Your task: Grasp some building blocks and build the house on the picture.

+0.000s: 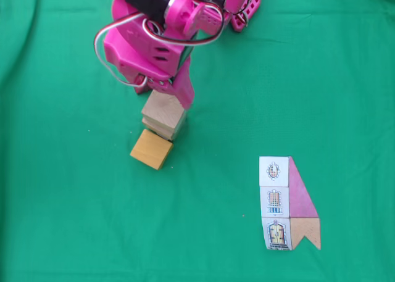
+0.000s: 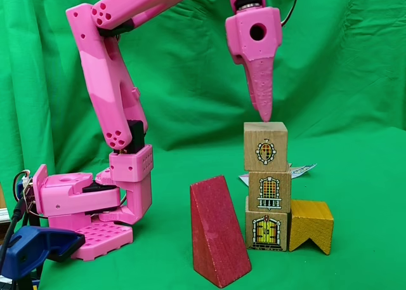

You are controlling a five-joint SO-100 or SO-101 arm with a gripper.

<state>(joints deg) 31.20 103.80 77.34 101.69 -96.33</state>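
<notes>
Tool [image 2: 264,115] sits right above the top cube [image 2: 266,146] of the three-cube stack, tip at or just off its upper face; can't tell whether the jaws are spread or closed, since one finger hides the other in the side fixed view and the arm covers them in the top-down one. Using the stack [image 2: 267,185] as landmark: window cube on top, second window cube in the middle, door cube at the bottom. Yellow notched block [image 2: 311,225] touches the stack's base on the right, red wedge [image 2: 217,231] stands just left of it, apart. Picture card [image 1: 288,203] lies well off on the green cloth surface [image 1: 74,220]. My read: wedge goes next. It's rigid wood, smooth, probably light; sloped faces will slip, so pinch the two flat triangular sides. Stack is tall and narrow, so any nudge may topple it.
</notes>
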